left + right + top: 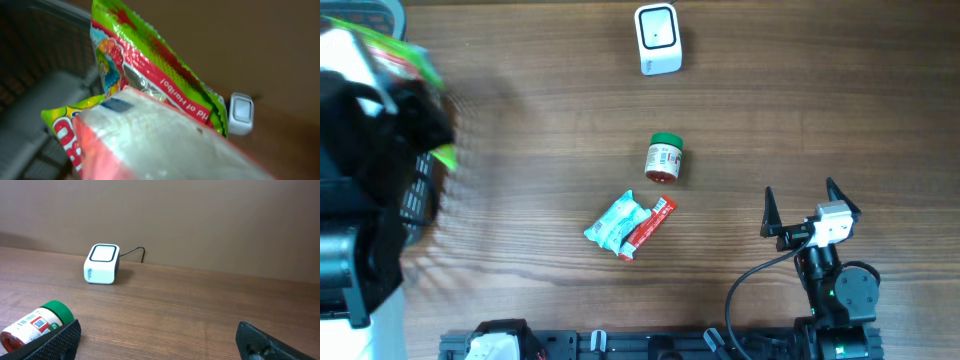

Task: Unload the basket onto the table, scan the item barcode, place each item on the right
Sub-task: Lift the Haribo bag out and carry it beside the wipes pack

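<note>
Left wrist view: a green and red candy bag (150, 65) is held pinched in the left gripper (423, 112), right against the camera, crumpled, with its brand lettering upside down. A pale blurred surface fills the foreground beneath it; what it is cannot be told. Behind the bag and to its left, a black mesh basket (25, 65) with a grey rim is seen. Farther ahead of this gripper, to the right, a white scanner (241, 112) stands on the wooden table (285, 150).

Overhead view: the left arm is shown blurred at the table's left edge, with the bag in its grip close to the basket.

Right wrist view: the right gripper (160, 350) is spread wide, well above the table, with nothing between its fingers. Well beyond its left finger, a small jar (37, 322) with a green lid is laid on its side. Far ahead and to the left, the scanner is seen near the wall, a dark cable trailing behind it.

From overhead, a teal packet (613, 222) and a red bar (650, 225) are shown lying together, to the left of the right gripper.
</note>
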Robot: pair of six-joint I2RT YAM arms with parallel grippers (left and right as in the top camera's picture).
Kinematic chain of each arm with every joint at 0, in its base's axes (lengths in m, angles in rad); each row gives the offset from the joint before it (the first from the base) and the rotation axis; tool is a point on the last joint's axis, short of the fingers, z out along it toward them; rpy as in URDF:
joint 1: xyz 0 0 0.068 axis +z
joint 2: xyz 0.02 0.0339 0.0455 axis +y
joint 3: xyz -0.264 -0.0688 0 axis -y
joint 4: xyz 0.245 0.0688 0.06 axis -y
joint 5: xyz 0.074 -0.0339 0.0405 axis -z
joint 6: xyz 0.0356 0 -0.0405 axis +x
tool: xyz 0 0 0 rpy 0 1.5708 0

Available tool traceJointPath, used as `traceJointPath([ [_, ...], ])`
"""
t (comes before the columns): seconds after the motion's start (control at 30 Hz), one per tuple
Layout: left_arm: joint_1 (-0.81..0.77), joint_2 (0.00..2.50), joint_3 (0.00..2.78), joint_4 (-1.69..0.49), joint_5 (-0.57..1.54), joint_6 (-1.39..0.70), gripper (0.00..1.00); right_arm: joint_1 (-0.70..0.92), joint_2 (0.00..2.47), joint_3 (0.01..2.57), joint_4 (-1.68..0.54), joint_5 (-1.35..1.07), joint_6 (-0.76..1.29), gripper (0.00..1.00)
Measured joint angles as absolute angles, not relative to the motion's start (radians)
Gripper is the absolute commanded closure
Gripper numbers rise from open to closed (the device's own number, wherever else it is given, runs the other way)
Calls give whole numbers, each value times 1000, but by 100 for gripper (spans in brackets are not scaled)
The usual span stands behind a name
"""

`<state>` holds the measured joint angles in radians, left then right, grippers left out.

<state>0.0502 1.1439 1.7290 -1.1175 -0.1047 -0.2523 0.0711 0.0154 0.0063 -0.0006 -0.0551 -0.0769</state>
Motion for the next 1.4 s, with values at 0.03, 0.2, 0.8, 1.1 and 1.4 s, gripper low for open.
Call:
traceJointPath([
  [0.03, 10, 1145, 1729, -1157, -107, -267, 96, 71, 16, 6, -1, -55, -77, 0],
  [0.2, -94, 1193, 1692, -1277, -109, -324, 96, 71, 16, 6, -1, -55, -77, 0],
  [0.8, -288, 1721, 1122, -898, -4, -411, 16, 71, 15, 6, -1, -55, -77, 0],
  [1.1, -303, 1788, 1119, -834, 10, -418, 0, 71, 15, 6, -1, -55, -77, 0],
  [1.4, -283, 1723, 1140, -923, 10, -418, 0, 71, 15, 6, -1, -55, -77, 0],
])
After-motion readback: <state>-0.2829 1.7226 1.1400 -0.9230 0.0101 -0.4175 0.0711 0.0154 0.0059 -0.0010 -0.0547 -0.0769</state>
